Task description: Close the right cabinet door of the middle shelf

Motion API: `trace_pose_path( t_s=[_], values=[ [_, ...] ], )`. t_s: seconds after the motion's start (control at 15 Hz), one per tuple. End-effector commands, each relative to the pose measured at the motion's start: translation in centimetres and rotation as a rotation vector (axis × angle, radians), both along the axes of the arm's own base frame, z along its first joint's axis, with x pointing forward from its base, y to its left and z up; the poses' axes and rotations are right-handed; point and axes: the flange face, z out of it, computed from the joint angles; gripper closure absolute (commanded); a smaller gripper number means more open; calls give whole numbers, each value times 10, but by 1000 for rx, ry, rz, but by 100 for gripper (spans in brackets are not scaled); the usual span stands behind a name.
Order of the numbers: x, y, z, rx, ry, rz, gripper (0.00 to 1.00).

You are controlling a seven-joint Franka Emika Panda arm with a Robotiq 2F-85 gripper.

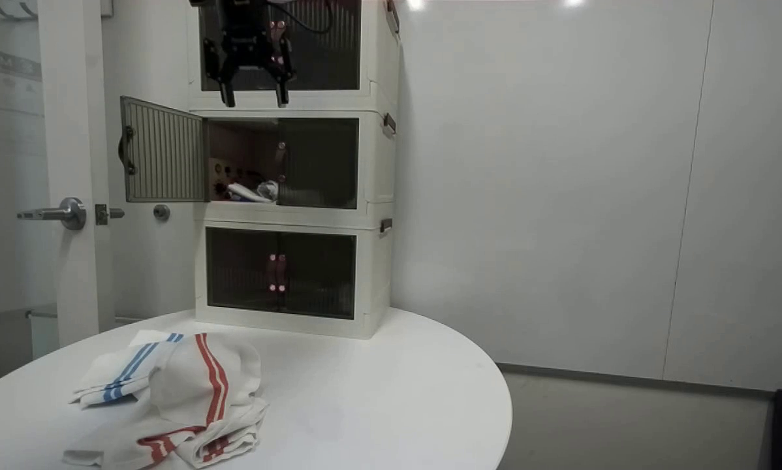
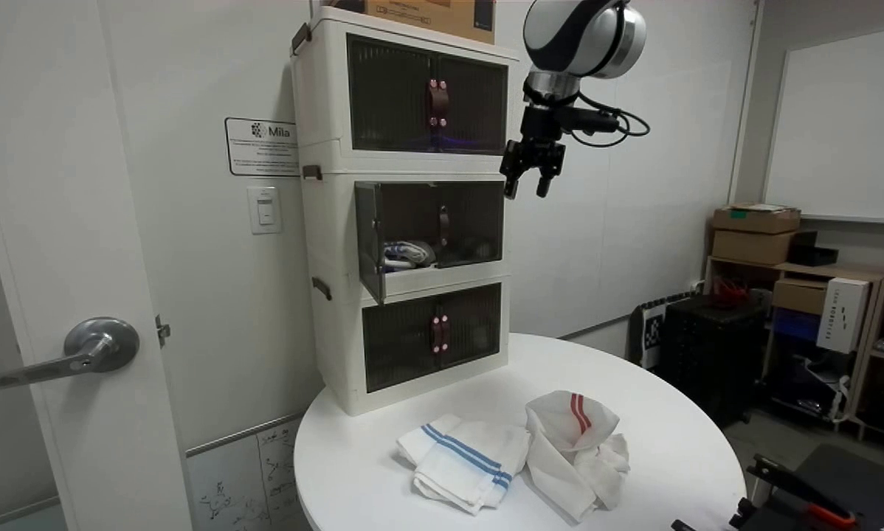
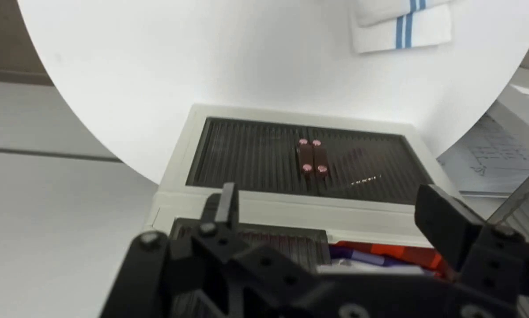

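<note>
Clearly, "Mila" heads the sign (image 2: 263, 148), the right cabinet door (image 2: 475, 221) closed

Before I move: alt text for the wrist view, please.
Open gripper across the bottom, partly hiding the middle shelf, whose right cabinet door, at picture left, looks shut; the left door, at picture right, stands open, showing red and purple contents. Beyond, the bottom-tier ribbed doors are closed; a blue-striped white towel lies on the table.

Exterior views face the cabinet (image 1: 293, 217) from opposite front angles, sharing it and the tabletop (image 2: 671, 442); the nearer wrist view looks steeply down past the gripper (image 3: 328, 210).
</note>
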Motion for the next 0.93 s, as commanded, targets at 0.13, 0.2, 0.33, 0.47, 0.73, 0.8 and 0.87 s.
trace_pose_path(
  t_s=[0.13,0.2,0.33,0.47,0.73,0.8,0.87],
  values=[
    [-120,11,5,22,102,-126,0],
    [-140,13,7,16,110,-141,0],
    [-173,18,13,9,96,-157,0],
    [-201,26,20,12,86,-140,0],
    [-206,29,28,16,83,-113,0],
    [-214,31,30,16,73,-109,0],
    [-218,32,31,16,66,-107,0]
  ],
)
